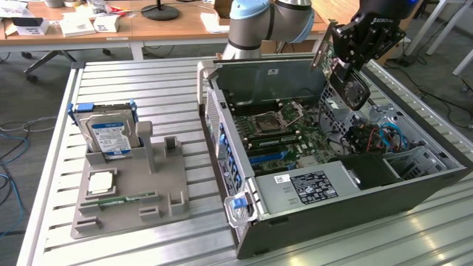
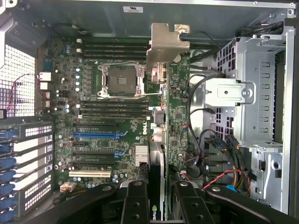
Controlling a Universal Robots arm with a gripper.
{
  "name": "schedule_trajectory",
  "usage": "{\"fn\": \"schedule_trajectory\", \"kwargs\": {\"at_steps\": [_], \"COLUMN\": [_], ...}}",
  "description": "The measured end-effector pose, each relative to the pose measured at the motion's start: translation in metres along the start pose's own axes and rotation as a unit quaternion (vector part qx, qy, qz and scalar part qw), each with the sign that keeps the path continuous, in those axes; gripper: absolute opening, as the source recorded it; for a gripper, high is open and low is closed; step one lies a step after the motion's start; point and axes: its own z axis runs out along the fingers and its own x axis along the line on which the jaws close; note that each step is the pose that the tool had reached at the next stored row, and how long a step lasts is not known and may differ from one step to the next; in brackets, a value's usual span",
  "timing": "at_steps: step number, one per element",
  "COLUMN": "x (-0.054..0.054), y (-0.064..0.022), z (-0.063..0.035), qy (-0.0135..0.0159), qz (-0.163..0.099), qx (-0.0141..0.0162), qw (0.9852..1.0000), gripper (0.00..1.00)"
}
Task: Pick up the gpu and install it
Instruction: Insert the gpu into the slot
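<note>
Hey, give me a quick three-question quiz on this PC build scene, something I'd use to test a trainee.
1. True or false: the gpu lies on the grey fixture.
2. Multiple choice: what is the gripper closed on? A a screwdriver; B the gpu; C a loose fan.
3. Short answer: what stands upright in the fixture and carries a blue-white label?
Key: 1 false, it hangs over the open computer case. 2 B. 3 the hard drive.
</note>
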Motion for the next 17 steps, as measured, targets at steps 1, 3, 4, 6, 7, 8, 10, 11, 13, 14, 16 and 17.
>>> {"fn": "schedule_trajectory", "kwargs": {"at_steps": [1, 3, 4, 6, 7, 8, 10, 11, 13, 14, 16, 17], "x": [0.0000, 0.0000, 0.0000, 0.0000, 0.0000, 0.0000, 0.0000, 0.0000, 0.0000, 0.0000, 0.0000, 0.0000], "y": [0.0000, 0.0000, 0.0000, 0.0000, 0.0000, 0.0000, 0.0000, 0.0000, 0.0000, 0.0000, 0.0000, -0.0001], "z": [0.0000, 0.0000, 0.0000, 0.0002, 0.0002, 0.0003, 0.0004, 0.0005, 0.0006, 0.0007, 0.0008, 0.0009], "qy": [0.0000, 0.0004, 0.0008, 0.0019, 0.0025, 0.0030, 0.0042, 0.0047, 0.0058, 0.0063, 0.0074, 0.0080], "qz": [0.000, -0.007, -0.014, -0.032, -0.041, -0.050, -0.068, -0.077, -0.095, -0.104, -0.122, -0.131], "qx": [0.0000, 0.0000, 0.0000, -0.0002, -0.0003, -0.0003, -0.0005, -0.0005, -0.0007, -0.0007, -0.0009, -0.0009], "qw": [1.0000, 1.0000, 0.9999, 0.9995, 0.9992, 0.9988, 0.9977, 0.9970, 0.9955, 0.9946, 0.9925, 0.9913], "gripper": [0.26, 0.26, 0.26, 0.26, 0.26, 0.26, 0.26, 0.26, 0.26, 0.26, 0.26, 0.26]}}
